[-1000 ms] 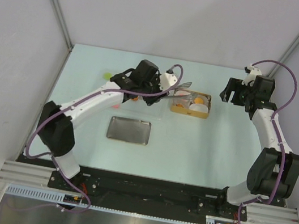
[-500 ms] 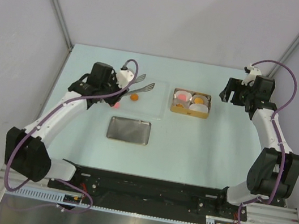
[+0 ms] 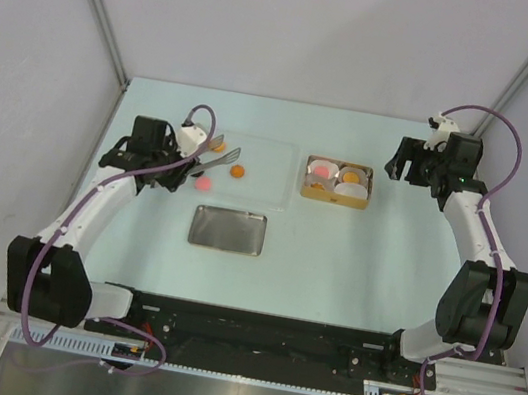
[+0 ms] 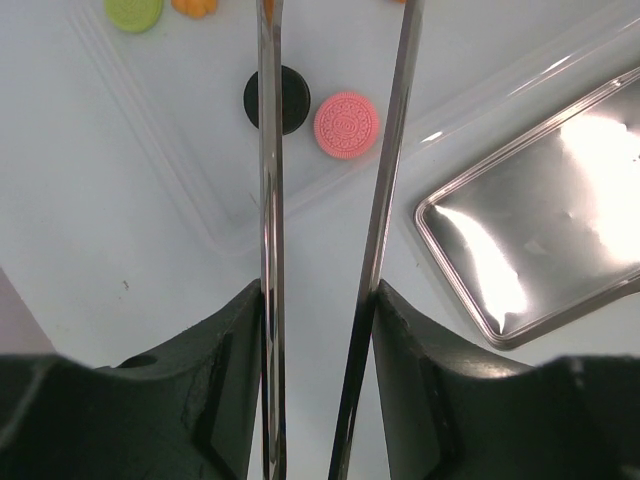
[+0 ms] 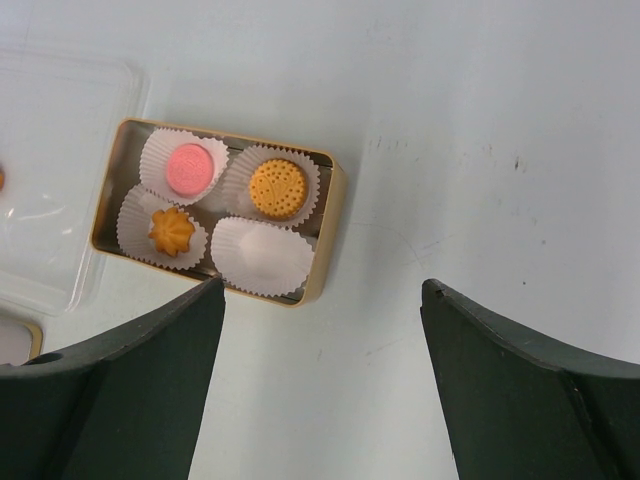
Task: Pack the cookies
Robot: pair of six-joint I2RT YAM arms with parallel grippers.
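Steel tongs [image 4: 268,200] are gripped in the left claw [image 4: 318,330]. Their two blades are held apart with nothing between them, presumably because the cookies are too small and flat for the claw's own fingers. The blades are aimed over the clear tray [image 4: 190,130] at the left of the counter [image 3: 336,250], where the loose cookies lie. A black cookie [image 4: 290,100] is partly hidden behind the left blade, and a pink cookie [image 4: 346,123] is seen just beside it, between the blades. One of these is judged to be the next pick. The metal lid [image 4: 540,200] is laid aside near the tray, so the tin [image 5: 325,230] is left open for filling. The right claw [image 5: 322,290] is spread wide and held right of the tin, out of the way.

How far the packing has got is shown best by the right wrist view: of four paper cups, three are filled and one [image 5: 262,250] is empty. The black cookie and a green cookie [image 4: 133,12] are shown clearly only by the left wrist view.
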